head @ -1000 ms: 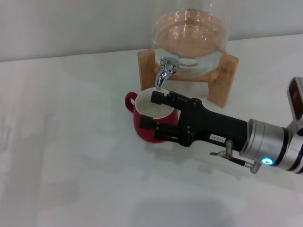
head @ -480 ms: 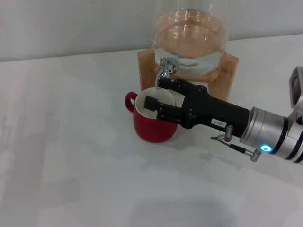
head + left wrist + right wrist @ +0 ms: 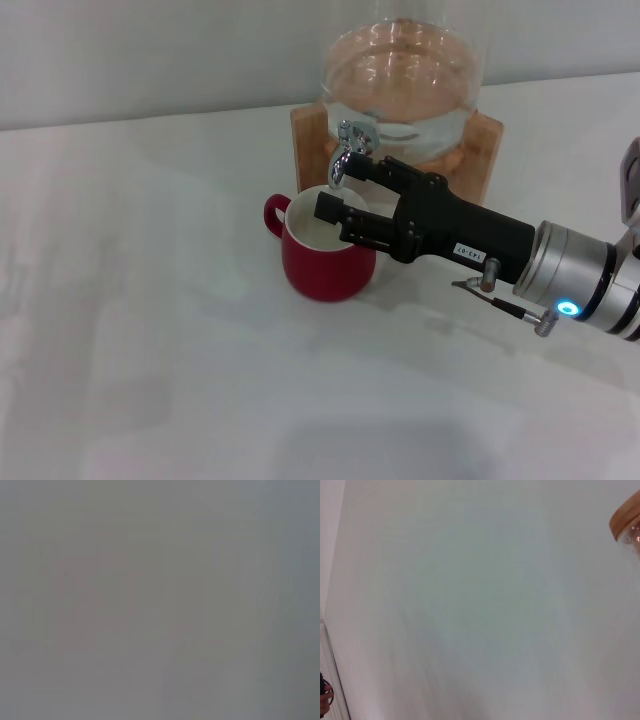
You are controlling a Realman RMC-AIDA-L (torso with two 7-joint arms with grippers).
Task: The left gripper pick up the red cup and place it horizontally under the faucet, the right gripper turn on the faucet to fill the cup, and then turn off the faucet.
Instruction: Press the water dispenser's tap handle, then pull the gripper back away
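Observation:
The red cup point(image 3: 322, 268) stands upright on the white table, its handle to the left, directly below the faucet point(image 3: 347, 148). The faucet is a chrome spigot on the front of the glass jar point(image 3: 405, 75). My right gripper point(image 3: 351, 188) reaches in from the right, open. One finger hangs over the cup's white inside, and the other sits just right of the spout. No water stream shows. My left gripper is out of view, and the left wrist view shows only plain grey.
The jar sits in a wooden stand point(image 3: 482, 160) at the back of the table point(image 3: 150, 330). The right wrist view shows a pale surface and, at its edge, a wooden rim point(image 3: 626, 516).
My right gripper has shifted slightly toward the jar, at the same height. The cup has not moved.

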